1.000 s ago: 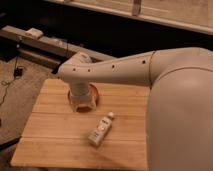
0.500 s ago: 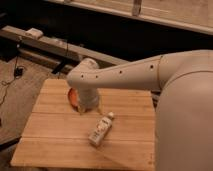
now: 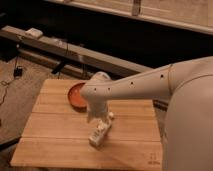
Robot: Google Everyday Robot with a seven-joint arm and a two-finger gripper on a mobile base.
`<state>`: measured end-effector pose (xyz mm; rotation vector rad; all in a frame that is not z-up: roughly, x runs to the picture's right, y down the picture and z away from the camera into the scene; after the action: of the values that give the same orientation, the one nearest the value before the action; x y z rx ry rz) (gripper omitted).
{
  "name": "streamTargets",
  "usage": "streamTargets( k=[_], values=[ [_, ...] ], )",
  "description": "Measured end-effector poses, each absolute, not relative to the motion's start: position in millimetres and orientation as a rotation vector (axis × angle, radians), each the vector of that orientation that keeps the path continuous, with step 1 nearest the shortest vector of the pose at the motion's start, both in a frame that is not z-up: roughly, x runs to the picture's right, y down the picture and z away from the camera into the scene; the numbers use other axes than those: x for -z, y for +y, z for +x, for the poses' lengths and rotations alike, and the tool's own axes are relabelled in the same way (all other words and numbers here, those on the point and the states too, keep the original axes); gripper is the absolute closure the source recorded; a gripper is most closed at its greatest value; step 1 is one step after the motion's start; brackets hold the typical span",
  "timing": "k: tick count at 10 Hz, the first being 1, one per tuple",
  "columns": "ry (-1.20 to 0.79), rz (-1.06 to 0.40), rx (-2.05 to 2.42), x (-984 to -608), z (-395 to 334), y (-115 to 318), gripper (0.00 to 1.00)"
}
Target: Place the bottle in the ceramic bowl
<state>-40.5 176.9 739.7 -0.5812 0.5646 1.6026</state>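
Lying flat, cream-white bottle (image 3: 98, 134), jaws just above

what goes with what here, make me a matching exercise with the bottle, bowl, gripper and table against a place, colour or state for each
Things:
1. bottle
2. bowl
3. gripper
4. table

Descriptions:
A. orange-red, at the back of the table, partly behind the arm
B. lying down on the wood, outside the bowl
C. pale wooden planks
D. at the end of the arm, right over the bottle

Pairs: 1-B, 2-A, 3-D, 4-C
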Motion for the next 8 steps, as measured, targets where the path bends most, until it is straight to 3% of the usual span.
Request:
streamTargets(
  k=[8],
  values=[
    [0.607, -0.619, -1.619, -769, -20, 195, 0.35]
  ],
)
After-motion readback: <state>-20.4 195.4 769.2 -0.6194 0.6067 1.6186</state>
